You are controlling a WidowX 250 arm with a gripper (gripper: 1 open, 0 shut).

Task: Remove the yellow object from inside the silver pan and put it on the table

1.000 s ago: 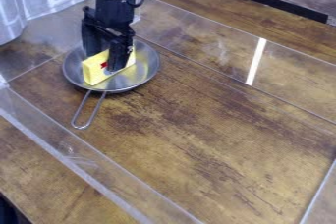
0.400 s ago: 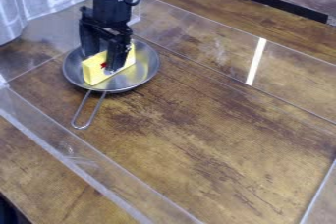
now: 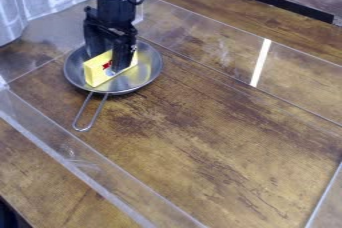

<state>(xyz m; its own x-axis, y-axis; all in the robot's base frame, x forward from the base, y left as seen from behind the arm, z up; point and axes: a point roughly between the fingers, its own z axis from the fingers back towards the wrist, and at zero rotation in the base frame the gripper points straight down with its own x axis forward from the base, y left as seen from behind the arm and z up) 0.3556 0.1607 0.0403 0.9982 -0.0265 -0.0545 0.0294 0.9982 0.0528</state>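
**Robot Hand Is Open Over the Yellow Block in the Pan**

The yellow block (image 3: 96, 75) is in the silver pan (image 3: 151, 75). It is not on the table (image 3: 201, 132) right now. It lies a bit slanted, near the middle of the pan, with the pan's round rim going all the way around it. I can see a white patch and some red marks on it.

The black gripper (image 3: 110, 44) comes down from the top of the view. It is open, with its fingers spread wide. The fingers are right at the far part of the block and hide some of it. I can't tell if they touch it. The gripper is not squeezing anything.

The pan is round and gray, and it sits flat on the brown wood. Its thin wire handle (image 3: 88, 123) makes a long loop that points to the bottom of the view. The block is much smaller than the pan.

The table is big and brown, with darker and lighter spots and a bit of shine. A short white stripe (image 3: 262, 62) is on the right side, well apart from the pan. At the top left there is something pale and shiny (image 3: 30, 0), but I can't tell what it is.
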